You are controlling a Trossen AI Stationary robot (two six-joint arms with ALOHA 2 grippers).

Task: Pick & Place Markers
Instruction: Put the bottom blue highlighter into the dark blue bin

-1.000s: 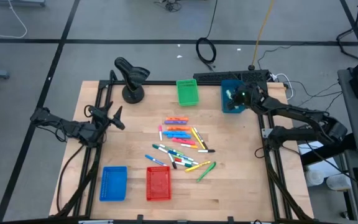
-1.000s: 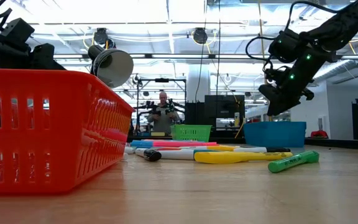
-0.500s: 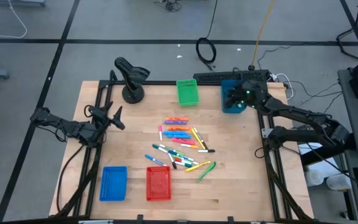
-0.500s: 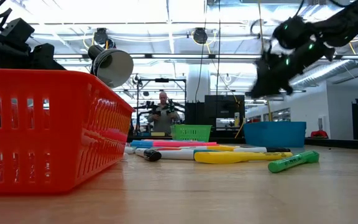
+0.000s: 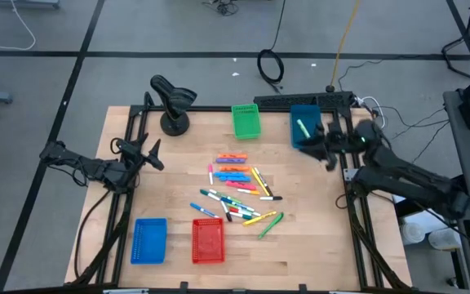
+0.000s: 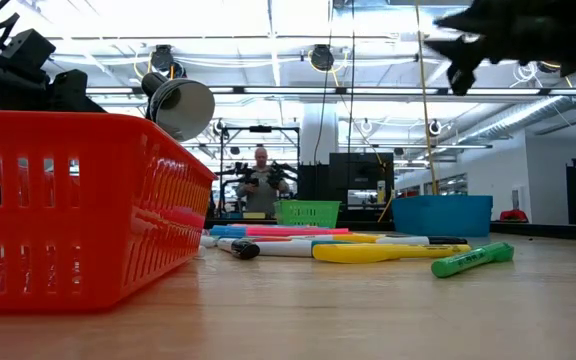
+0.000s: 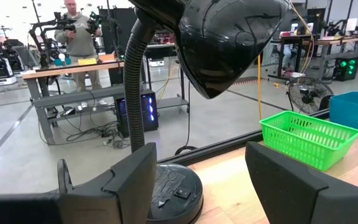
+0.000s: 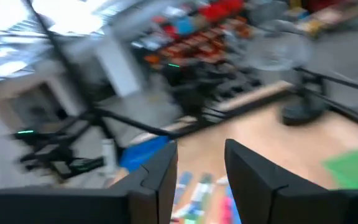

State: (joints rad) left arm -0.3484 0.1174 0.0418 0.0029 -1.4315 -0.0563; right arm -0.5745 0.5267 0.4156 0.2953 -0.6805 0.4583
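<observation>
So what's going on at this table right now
A two-armed robot is sorting markers into baskets. The right claw hangs empty, fingers apart, beside the teal basket, which holds one green marker. The left claw waits open at the table's left edge. Most markers lie piled mid-table.

Left hand [image 5: 155, 153] open, parked at left edge — right hand [image 5: 326, 151] empty, fingers apart.

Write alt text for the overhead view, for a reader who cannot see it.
Seen from above, a wooden table holds a loose pile of coloured markers at its centre. A green basket and a teal bin containing a green marker stand at the far edge, a blue basket and red basket at the near edge. The right gripper is beside the bin; the left gripper waits, open, at the table's left.
</observation>
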